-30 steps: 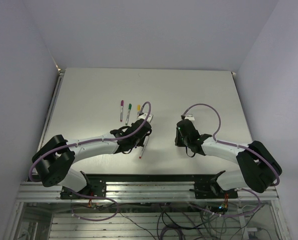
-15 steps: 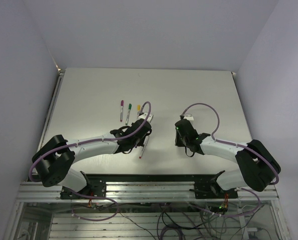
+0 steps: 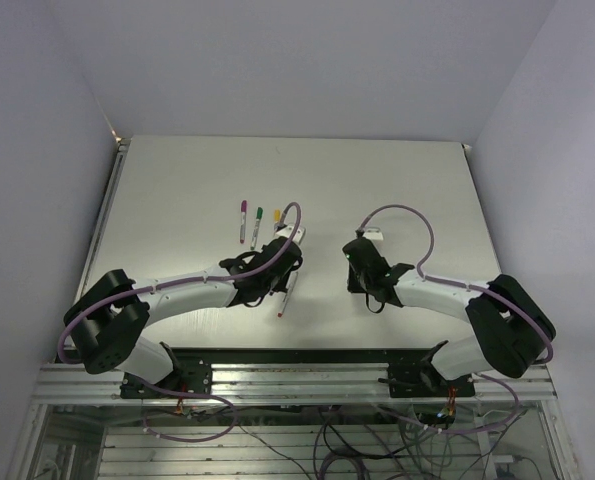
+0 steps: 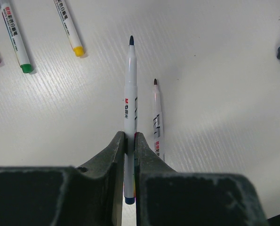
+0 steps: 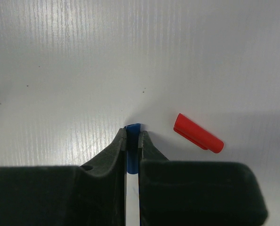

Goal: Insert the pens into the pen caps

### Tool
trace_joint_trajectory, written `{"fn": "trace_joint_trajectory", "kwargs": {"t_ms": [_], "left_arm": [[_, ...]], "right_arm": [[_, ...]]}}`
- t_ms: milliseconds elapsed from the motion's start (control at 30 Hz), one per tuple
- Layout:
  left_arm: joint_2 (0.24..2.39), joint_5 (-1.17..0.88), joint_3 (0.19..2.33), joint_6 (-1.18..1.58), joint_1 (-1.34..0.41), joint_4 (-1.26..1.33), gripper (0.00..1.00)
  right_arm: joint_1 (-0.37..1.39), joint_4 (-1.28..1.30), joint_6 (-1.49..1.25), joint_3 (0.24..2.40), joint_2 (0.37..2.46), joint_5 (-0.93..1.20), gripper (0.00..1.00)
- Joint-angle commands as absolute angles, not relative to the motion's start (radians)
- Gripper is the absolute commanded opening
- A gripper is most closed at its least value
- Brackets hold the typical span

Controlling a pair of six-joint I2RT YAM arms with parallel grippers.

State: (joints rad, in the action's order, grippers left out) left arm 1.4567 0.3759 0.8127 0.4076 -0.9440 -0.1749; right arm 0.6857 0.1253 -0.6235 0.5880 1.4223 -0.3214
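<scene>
Right gripper (image 5: 132, 136), pinching blue cap (image 5: 132, 127), shifts toward left edge so the pen (image 4: 131, 84) clamped in left gripper (image 4: 130, 139) can enter.

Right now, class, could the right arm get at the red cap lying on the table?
Probably yes for reach: the red cap lies on bare table just beside the right gripper, with nothing between. But the gripper is shut on the blue cap, so it has no free grasp.

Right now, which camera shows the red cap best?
The right wrist view: the red cap lies whole, close and unobstructed. The left wrist view does not show it, and in the top view I cannot make it out.
</scene>
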Motion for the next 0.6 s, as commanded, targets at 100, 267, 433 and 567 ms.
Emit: {"fn": "trace_joint_trajectory", "kwargs": {"t_ms": [100, 267, 433, 567], "left_arm": [[1.437, 0.363, 0.840, 0.390, -0.935, -0.147, 0.07], [1.415, 0.363, 0.857, 0.373, -0.935, -0.125, 0.07], [1.402, 0.342, 0.865, 0.351, -0.935, -0.059, 0.07], [1.387, 0.274, 0.847, 0.327, -0.935, 0.062, 0.07]], "right_arm": [[0.697, 0.245, -0.595, 0.625, 1.417, -0.377, 0.00], [0.693, 0.147, -0.540, 0.698, 1.364, -0.453, 0.00], [0.671, -0.003, -0.495, 0.724, 1.316, -0.469, 0.00], [0.631, -0.169, -0.482, 0.682, 1.254, -0.423, 0.00]]}}
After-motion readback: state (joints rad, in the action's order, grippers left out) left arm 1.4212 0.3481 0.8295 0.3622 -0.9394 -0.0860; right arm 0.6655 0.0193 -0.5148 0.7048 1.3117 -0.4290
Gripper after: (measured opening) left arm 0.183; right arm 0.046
